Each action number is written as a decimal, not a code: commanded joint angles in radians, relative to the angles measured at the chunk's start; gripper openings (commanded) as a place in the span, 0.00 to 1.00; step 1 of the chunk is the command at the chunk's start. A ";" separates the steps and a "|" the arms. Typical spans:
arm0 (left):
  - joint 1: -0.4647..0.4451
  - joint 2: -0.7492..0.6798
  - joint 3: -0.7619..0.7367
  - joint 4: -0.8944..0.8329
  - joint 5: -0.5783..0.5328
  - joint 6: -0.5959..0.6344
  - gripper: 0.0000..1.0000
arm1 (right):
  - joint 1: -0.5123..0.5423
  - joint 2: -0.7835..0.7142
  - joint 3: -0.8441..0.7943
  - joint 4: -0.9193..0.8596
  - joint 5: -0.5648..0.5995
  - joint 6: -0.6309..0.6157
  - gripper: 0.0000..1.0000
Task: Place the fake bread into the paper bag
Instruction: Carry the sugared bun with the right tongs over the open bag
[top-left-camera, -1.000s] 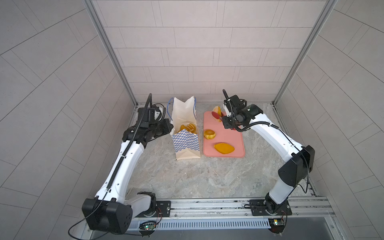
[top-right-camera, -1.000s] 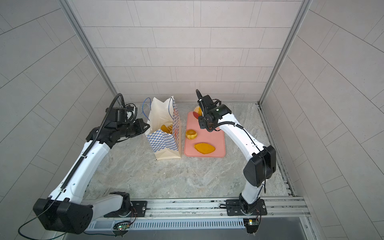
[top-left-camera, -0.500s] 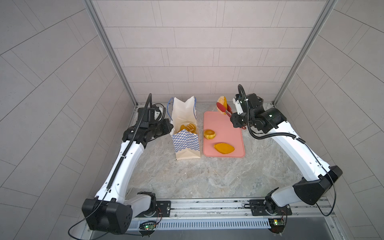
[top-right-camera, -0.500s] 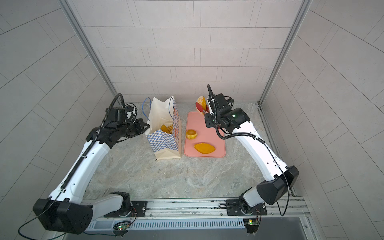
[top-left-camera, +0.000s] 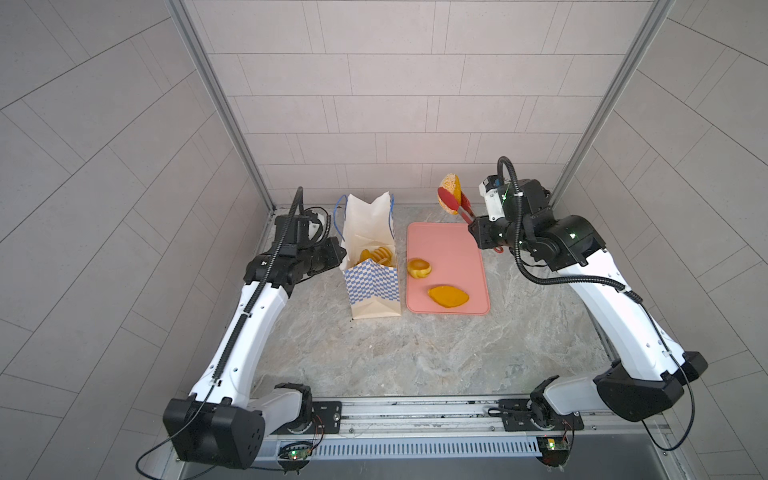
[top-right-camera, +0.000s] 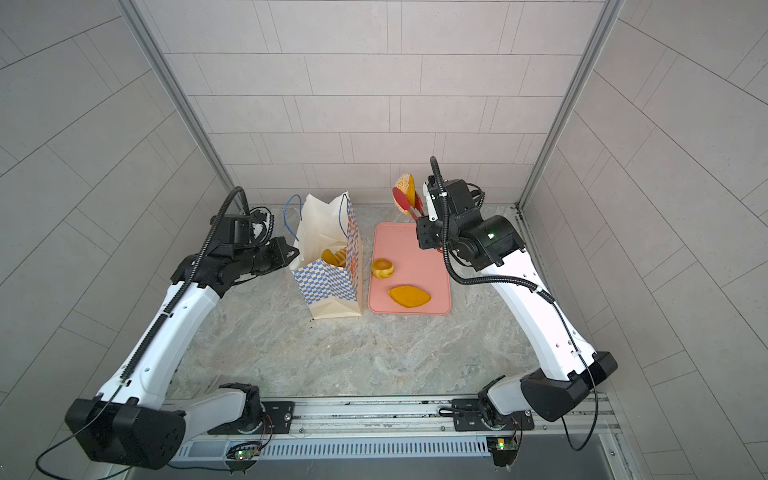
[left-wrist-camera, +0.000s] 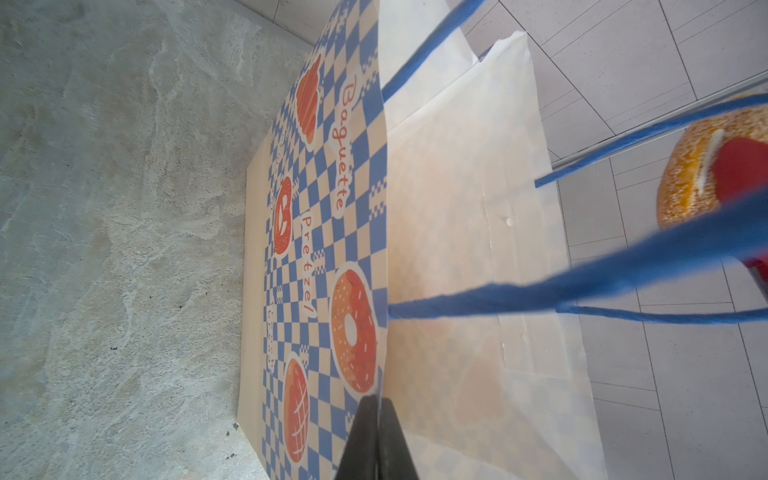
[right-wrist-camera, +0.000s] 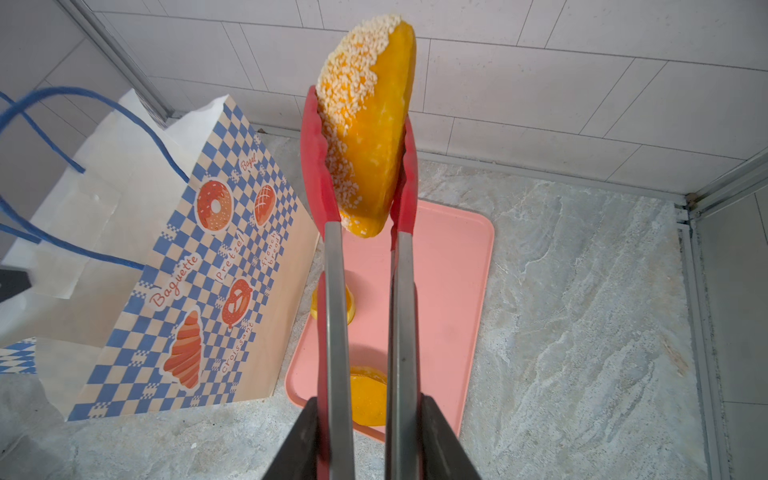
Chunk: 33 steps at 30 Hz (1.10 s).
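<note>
- right gripper (right-wrist-camera: 368, 419): fingers (right-wrist-camera: 300, 442) squeezed in on the two metal arms of the red tongs (right-wrist-camera: 334, 299), so it's gripping the tongs, not the bread itself
- the tongs' red tips clamp a sesame bun (right-wrist-camera: 370, 137) from both sides, bun standing on edge w/ the seeded face against one tip and the smooth yellow side against the other
- in both top views the bun is up in the air near the far end of the pink tray (top-left-camera: 457, 249) (top-right-camera: 419, 249), clear of the tray, off to the right of the bag
- left gripper (left-wrist-camera: 377, 405): fingers (left-wrist-camera: 360, 436) pressed together w/ the top edge of the paper bag (left-wrist-camera: 332, 208) pinched between them
- bag (top-left-camera: 372, 286) stands upright on the table (top-left-camera: 415, 353), mouth open, just beside the tray's left edge, blue cord handles (top-left-camera: 338, 212) sticking up
- a few golden pieces (top-left-camera: 376, 255) sit inside the bag, can't tell how many
- 2 more on the tray: a round bun (top-left-camera: 419, 267) near the bag side and a flat oval piece (top-left-camera: 448, 296) at the near end, apart from each other
</note>
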 joint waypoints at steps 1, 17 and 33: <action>-0.005 -0.026 0.007 0.004 -0.006 -0.003 0.00 | -0.003 -0.053 0.043 0.026 -0.020 0.016 0.35; -0.005 -0.028 0.005 0.004 -0.009 -0.006 0.00 | 0.008 -0.123 0.102 0.077 -0.103 0.038 0.35; -0.005 -0.030 0.000 0.004 -0.009 -0.008 0.00 | 0.368 -0.035 0.243 0.071 0.049 -0.008 0.36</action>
